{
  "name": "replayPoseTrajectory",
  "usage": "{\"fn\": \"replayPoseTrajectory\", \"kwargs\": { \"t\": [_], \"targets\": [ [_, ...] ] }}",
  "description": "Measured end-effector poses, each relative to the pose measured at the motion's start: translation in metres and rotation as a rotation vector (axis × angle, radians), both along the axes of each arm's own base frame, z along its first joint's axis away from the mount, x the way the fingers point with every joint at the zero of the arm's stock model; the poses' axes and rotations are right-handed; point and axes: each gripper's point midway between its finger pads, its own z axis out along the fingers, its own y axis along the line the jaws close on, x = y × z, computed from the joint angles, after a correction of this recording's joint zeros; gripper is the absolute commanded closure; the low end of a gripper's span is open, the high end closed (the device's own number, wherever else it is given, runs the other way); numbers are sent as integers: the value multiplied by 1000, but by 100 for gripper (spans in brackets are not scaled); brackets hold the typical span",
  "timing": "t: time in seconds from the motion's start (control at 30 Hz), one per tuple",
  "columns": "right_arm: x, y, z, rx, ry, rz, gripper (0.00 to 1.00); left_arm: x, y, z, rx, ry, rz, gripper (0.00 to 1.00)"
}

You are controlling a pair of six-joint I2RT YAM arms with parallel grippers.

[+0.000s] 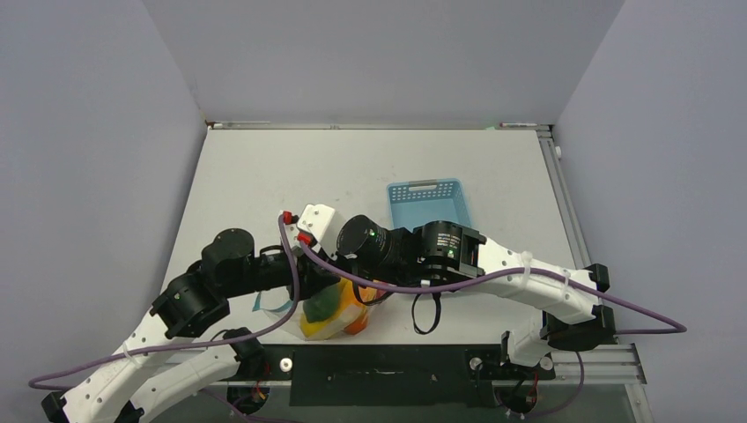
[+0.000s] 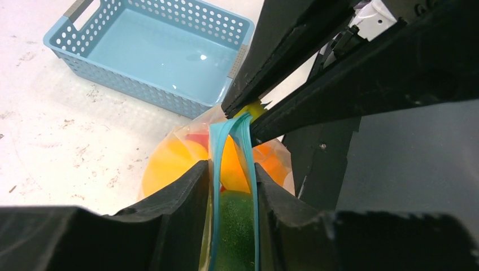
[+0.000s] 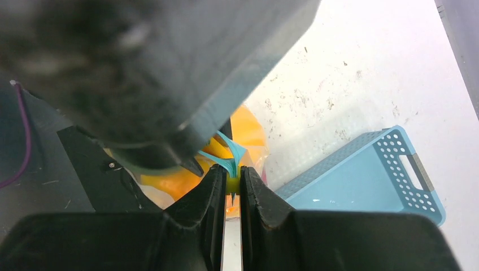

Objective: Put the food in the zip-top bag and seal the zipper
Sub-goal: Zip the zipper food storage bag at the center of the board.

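Right gripper (image 3: 229, 176) pinches zipper (image 3: 230, 159); left gripper (image 2: 231, 170) straddles it.

The basket (image 2: 130, 84), upper left in the left wrist view, is light blue, its walls dotted with round holes and its handle grey. On the clear zip-top bag (image 2: 169, 135) the zipper (image 2: 216, 152) is teal-blue. The food (image 2: 169, 166) inside shows orange, dark green, red and yellow. The left claw (image 2: 231, 175) and right claw (image 3: 233, 176) are black. The tabletop (image 2: 56, 147) is white with dark flecks, and the cable (image 1: 352, 278) is purple.
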Motion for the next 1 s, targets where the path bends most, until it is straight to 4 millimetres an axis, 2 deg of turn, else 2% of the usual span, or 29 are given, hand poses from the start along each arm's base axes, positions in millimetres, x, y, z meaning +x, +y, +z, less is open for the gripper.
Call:
{"fn": "replayPoseTrajectory", "kwargs": {
  "t": [0.07, 0.1, 0.13, 0.17, 0.33, 0.4, 0.43, 0.5, 0.6, 0.77, 1.0],
  "targets": [
    [0, 0, 0, 1, 1, 2, 95, -1, 1, 0, 2, -6, -1, 80],
    [-1, 0, 0, 1, 1, 3, 95, -1, 2, 0, 4, -7, -2, 87],
    [-1, 0, 0, 1, 2, 4, 95, -1, 2, -1, 5, -8, -3, 98],
    [-1, 0, 0, 0, 2, 4, 94, -1, 2, -1, 7, -9, -3, 100],
    [-3, -1, -1, 3, 6, 14, 84, -1, 2, -1, 11, -20, -11, 100],
    [-4, -2, -1, 10, 7, 22, 76, -2, 2, -1, 10, -18, -17, 100],
    [-4, -2, 0, 17, 2, 27, 66, -3, 2, -2, 12, -15, -20, 100],
    [-5, -4, 5, 42, -10, 34, 54, -4, 2, -5, 20, -5, -23, 100],
    [-6, -12, 15, 91, -34, 49, 43, -7, 2, -11, 31, 10, -33, 100],
    [-10, -30, 31, 191, -94, 100, 38, -10, 1, -13, 30, 25, -50, 100],
    [-21, -53, 27, 276, -185, 212, 34, -18, 0, -10, 6, 49, -74, 100]
  ]
}}
